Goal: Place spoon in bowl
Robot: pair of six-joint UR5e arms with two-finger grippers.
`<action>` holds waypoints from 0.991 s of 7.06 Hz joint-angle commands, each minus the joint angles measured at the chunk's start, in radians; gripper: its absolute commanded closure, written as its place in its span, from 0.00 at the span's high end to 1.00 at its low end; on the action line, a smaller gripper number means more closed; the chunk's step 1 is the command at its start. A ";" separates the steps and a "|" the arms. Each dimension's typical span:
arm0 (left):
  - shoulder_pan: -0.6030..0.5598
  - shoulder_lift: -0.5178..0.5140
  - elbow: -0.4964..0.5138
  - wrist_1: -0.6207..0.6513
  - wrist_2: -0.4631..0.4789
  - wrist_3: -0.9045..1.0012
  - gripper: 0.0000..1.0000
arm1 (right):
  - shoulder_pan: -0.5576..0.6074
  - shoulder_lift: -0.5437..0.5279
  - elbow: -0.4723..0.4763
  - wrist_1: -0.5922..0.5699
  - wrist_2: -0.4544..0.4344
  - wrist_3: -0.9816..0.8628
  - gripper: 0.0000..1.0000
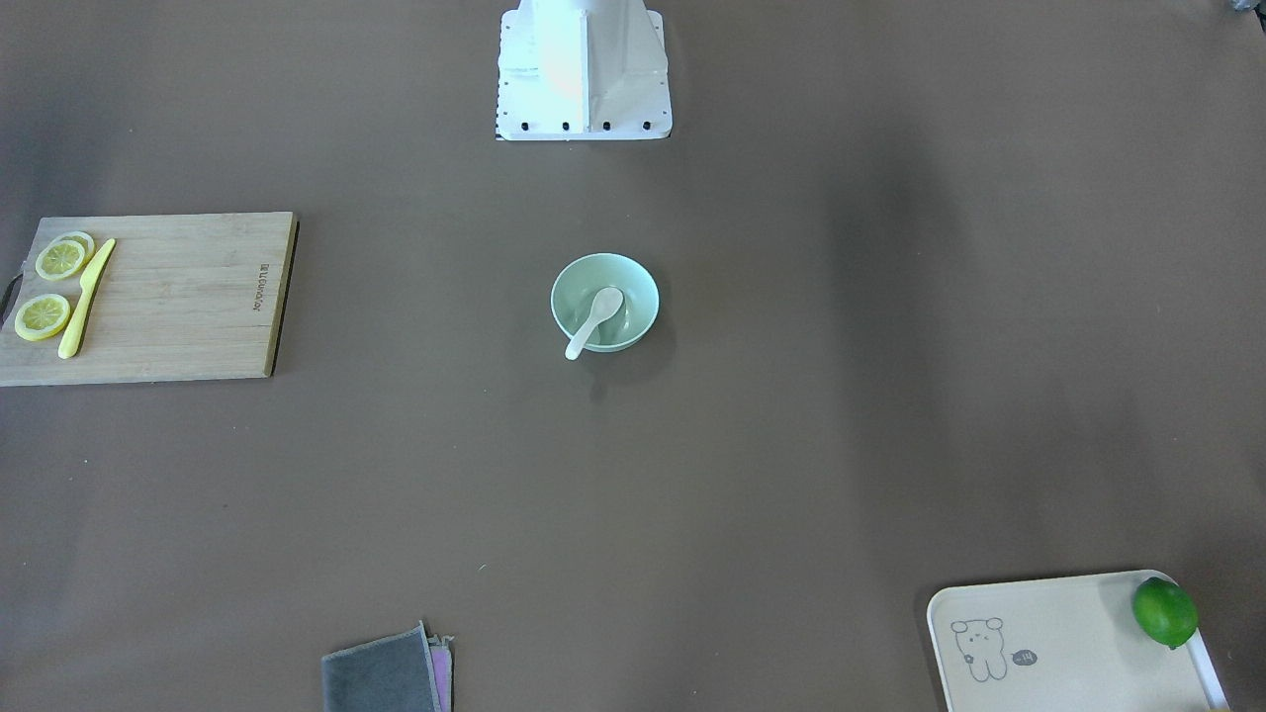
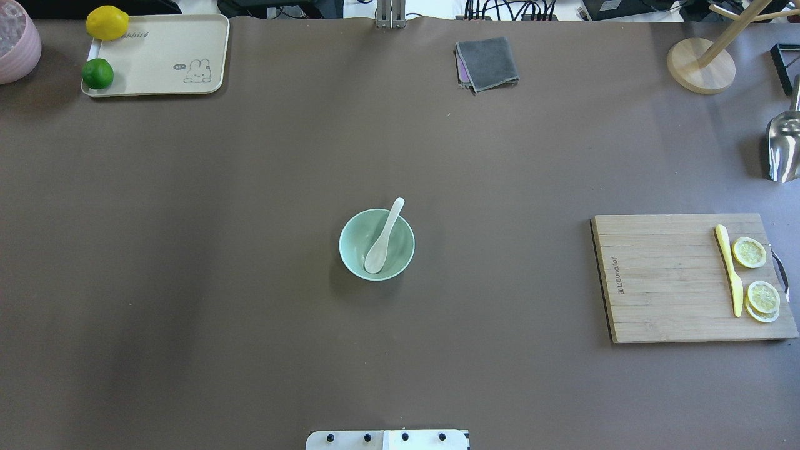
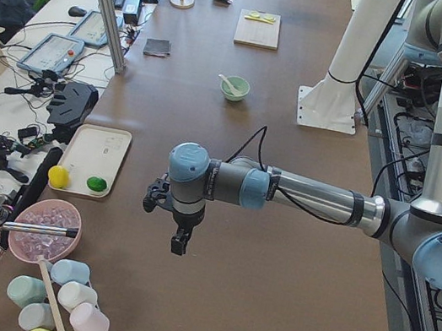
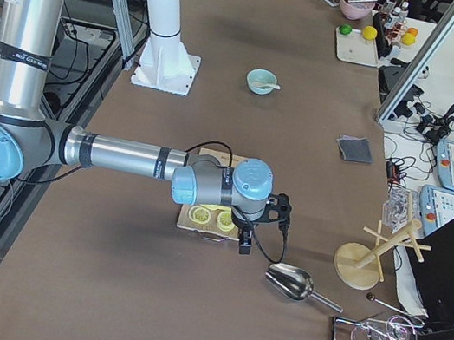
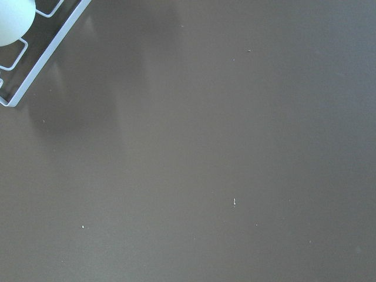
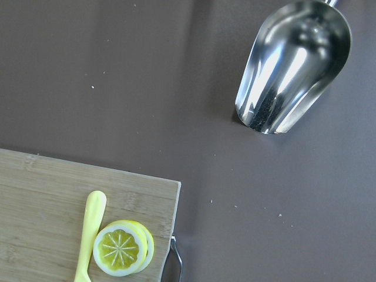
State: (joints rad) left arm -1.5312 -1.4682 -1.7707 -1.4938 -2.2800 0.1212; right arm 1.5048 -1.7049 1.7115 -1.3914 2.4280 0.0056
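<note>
Left gripper [image 3: 179,244] and right gripper [image 4: 245,244] hang downward on level forearms; I cannot tell their jaws' spacing. On the brown table [image 2: 250,312], the spoon [image 2: 382,240] lies in the bowl [image 2: 357,234], with the cutting board [image 2: 662,275] at three o'clock.

Left arm [image 3: 309,200], right arm [image 4: 124,156]: silver tube links joined by grey housings, capped light blue. Black cable looped at each wrist. Left gripper [image 3: 179,244], right gripper [image 4: 244,245] finished black. White pedestal [image 1: 584,69] fixed by black screws.
</note>
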 commanded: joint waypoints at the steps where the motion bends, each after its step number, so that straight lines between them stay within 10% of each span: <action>1: 0.000 0.000 0.005 -0.005 0.000 -0.002 0.98 | 0.000 -0.004 0.002 0.000 0.037 0.001 1.00; 7: 0.000 -0.014 0.007 -0.011 -0.001 -0.002 0.98 | 0.000 -0.035 0.013 0.002 0.039 -0.001 1.00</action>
State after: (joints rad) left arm -1.5314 -1.4802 -1.7651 -1.5000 -2.2780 0.1197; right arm 1.5048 -1.7328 1.7189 -1.3891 2.4666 0.0051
